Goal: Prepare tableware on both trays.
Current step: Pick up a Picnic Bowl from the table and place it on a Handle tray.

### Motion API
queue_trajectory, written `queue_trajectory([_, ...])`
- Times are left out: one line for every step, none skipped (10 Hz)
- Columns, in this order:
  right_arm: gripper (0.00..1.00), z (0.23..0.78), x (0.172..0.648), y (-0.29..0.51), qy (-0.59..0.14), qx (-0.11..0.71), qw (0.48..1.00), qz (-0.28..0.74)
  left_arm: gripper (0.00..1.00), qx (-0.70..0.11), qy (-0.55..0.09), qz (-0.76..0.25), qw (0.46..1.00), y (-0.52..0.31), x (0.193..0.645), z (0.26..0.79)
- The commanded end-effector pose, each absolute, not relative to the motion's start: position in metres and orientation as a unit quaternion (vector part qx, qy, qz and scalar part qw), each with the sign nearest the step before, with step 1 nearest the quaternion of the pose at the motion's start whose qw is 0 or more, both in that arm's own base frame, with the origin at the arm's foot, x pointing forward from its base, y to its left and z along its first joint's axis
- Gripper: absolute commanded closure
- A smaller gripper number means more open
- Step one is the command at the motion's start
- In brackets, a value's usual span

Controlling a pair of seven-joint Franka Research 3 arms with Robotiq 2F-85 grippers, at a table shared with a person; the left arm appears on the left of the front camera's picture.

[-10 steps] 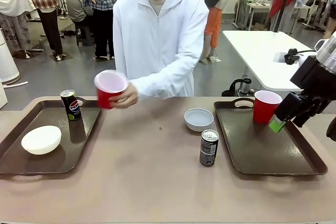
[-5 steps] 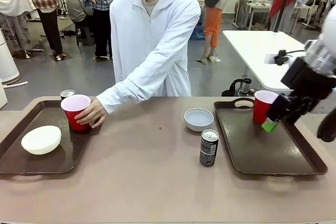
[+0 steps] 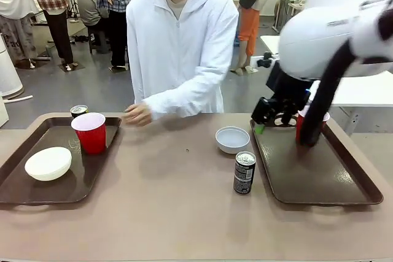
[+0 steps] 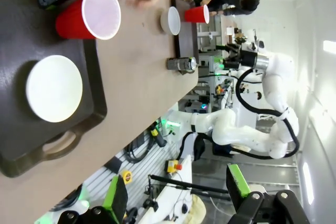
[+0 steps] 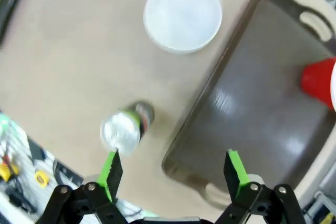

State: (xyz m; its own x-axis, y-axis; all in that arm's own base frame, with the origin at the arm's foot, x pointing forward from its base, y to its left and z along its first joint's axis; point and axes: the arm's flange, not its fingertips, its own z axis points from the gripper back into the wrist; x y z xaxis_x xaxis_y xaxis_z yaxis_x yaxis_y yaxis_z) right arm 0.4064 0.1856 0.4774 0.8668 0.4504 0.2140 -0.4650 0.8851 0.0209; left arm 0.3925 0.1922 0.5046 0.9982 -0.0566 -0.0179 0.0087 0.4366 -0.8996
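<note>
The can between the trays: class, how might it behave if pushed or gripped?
The can stands tall and narrow, so a high push would probably tip it; being round, it would then likely roll. Its smooth sides may slip in a grip.

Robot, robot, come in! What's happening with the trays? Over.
Claws: left claw, right claw both open, empty. On table: pale bowl, one can, beside right tray. By left tray: person's hand.

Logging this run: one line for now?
left tray: bowl, cup, can; right tray: other cup; table: grey bowl, other can; left gripper, right gripper open
</note>
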Motion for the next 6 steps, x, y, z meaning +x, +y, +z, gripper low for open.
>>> queue_trajectory([0.0, 0.4722, 0.4428, 0.2018, -0.105, -0.027, 0.971, 0.211, 0.0, -0.536, 0.022, -0.013, 0.844, 0.1933, 0.3932, 0.5091])
queue_trajectory([0.0, 0.4689, 0.4459, 0.2041, -0.103, -0.035, 0.972, 0.21, 0.0, -0.536, 0.022, -0.013, 0.844, 0.1933, 0.3932, 0.5091])
queue_trajectory([0.0, 0.4743, 0.438, 0.2046, -0.088, -0.024, 0.972, 0.215, 0.0, -0.536, 0.022, -0.013, 0.844, 0.1933, 0.3932, 0.5091])
queue_trajectory([0.0, 0.4677, 0.4399, 0.1994, -0.108, -0.005, 0.968, 0.226, 0.0, -0.536, 0.022, -0.013, 0.844, 0.1933, 0.3932, 0.5091])
queue_trajectory([0.0, 0.4677, 0.4399, 0.1994, -0.108, -0.005, 0.968, 0.226, 0.0, -0.536, 0.022, -0.013, 0.844, 0.1933, 0.3932, 0.5091])
queue_trajectory([0.0, 0.4677, 0.4399, 0.1994, -0.108, -0.005, 0.968, 0.226, 0.0, -0.536, 0.022, -0.013, 0.844, 0.1933, 0.3932, 0.5091])
